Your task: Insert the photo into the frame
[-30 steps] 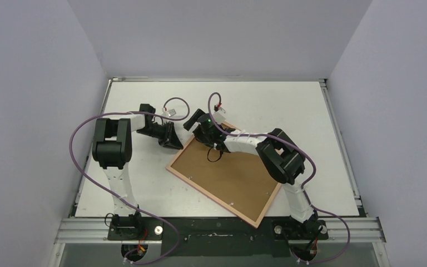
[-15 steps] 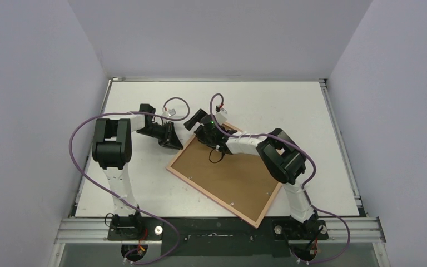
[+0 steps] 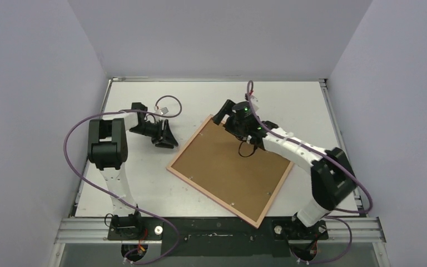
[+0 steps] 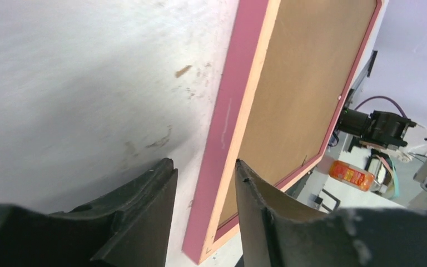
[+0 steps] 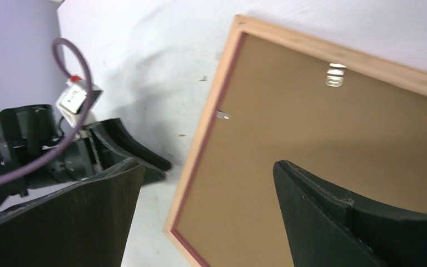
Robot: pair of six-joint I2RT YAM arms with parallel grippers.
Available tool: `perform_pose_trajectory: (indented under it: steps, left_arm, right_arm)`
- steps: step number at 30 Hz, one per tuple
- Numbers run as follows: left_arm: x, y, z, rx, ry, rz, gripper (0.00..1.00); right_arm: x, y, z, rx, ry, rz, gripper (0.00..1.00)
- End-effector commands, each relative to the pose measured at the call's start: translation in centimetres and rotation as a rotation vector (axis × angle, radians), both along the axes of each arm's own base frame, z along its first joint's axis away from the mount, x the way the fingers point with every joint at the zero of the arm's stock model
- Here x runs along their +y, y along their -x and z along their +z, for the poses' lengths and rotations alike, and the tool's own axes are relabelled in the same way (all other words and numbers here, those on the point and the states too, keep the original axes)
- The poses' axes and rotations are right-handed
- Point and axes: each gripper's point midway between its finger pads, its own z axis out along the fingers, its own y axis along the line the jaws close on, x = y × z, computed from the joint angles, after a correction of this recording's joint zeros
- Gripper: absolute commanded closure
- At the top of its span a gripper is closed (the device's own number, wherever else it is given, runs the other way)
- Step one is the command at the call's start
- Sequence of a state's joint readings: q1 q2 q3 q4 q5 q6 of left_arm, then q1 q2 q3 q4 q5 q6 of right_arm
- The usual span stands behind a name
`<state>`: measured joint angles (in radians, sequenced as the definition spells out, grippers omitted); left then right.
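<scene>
The frame (image 3: pixel 211 196) lies face down on the white table, its pink rim around a brown backing board (image 3: pixel 231 172). The photo is hidden. My left gripper (image 3: pixel 167 138) sits low on the table just left of the frame's left rail, not touching it. In the left wrist view that rail (image 4: pixel 222 128) runs ahead between the parted fingers of the left gripper (image 4: pixel 204 164), which is open and holds nothing. My right gripper (image 3: pixel 221 115) hovers over the frame's far corner. The right wrist view shows the right gripper (image 5: pixel 208 167) wide open above the board, near the frame's rim (image 5: pixel 199 133).
Purple cables loop over both arms, with a white connector tag (image 3: pixel 167 111) behind the left wrist. Grey walls close in the table on three sides. A metal rail (image 3: pixel 217 227) with the arm bases runs along the near edge, close to the frame's near corner.
My left gripper has opened and drawn back to the left, off the frame's edge. The right arm has swung right and back, uncovering the board. The frame has stayed put.
</scene>
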<state>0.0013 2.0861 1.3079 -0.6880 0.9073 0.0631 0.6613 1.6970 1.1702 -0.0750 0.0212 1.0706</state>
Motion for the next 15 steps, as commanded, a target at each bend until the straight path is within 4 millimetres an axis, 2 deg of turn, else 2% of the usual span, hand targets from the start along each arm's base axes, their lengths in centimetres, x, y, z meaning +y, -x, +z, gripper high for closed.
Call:
perform_pose_trajectory:
  steps: [1,3,5,8,9,11,13,15]
  left_arm:
    - [2.8,-2.2,3.9,-0.122,-0.025,0.023,0.57]
    - [3.2,-1.5,4.5,-0.129,-0.027,-0.005,0.54]
    - [3.3,0.0,4.8,-0.127,-0.032,-0.058,0.52]
    - [3.1,2.6,4.1,-0.125,-0.067,-0.153,0.51]
    - [3.1,3.5,3.7,-0.128,-0.092,-0.186,0.51]
    - [3.2,4.7,3.1,-0.165,-0.157,-0.248,0.51]
    - [3.8,5.0,3.2,-0.195,-0.199,-0.257,0.51]
    - [4.5,4.9,4.1,-0.175,-0.181,-0.232,0.51]
  right_arm:
    - [-10.4,4.7,-0.3,0.06,0.333,-0.12,0.1]
    - [-14.1,6.7,-0.2,0.08,0.39,-0.175,0.1]
    - [-16.8,8.2,0.0,0.078,0.436,-0.205,0.1]
    - [-18.7,7.9,0.5,0.036,0.497,-0.166,0.1]
    - [-18.5,7.7,0.5,0.037,0.514,-0.131,0.1]
    - [-15.9,7.7,0.5,0.01,0.499,0.03,0.09]
    - [-10.9,9.3,1.0,-0.079,0.51,0.247,0.08]
    - [-7.7,11.2,0.9,-0.122,0.572,0.409,0.08]
